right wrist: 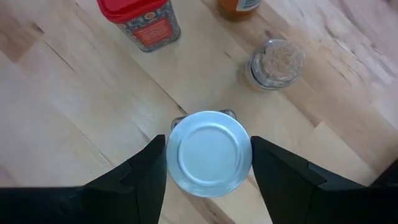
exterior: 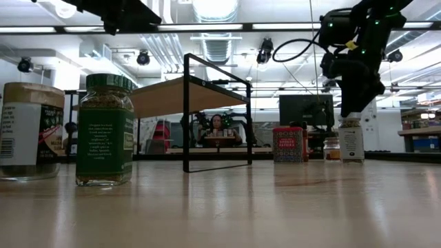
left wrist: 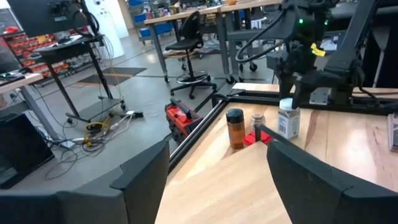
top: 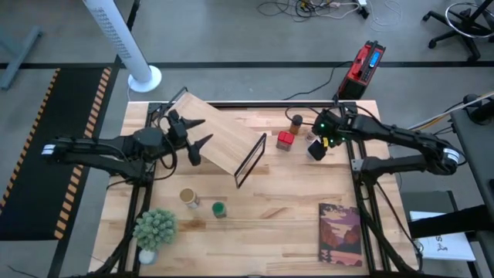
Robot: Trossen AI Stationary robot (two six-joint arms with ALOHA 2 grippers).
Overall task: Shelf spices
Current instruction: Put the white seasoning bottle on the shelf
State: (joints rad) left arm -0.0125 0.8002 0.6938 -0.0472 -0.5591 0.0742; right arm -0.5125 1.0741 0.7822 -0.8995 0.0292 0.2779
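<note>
Pale wood table (top: 262, 224) with a slanted plank shelf (top: 220, 131) on a thin black frame. Sitting on the top: green-lidded jar (top: 219, 209), tan-topped jar (top: 188, 198), red tin (top: 285, 140), brown jar (top: 296, 122), white-lidded jar (exterior: 351, 141), a potted plant (top: 154, 229) and a book (top: 340, 233).

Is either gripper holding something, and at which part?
The right gripper holds the white-lidded jar by its lid. The left gripper holds nothing.

Upright spice jars (top: 219, 209) beside slanted shelf (top: 224, 137)
</note>
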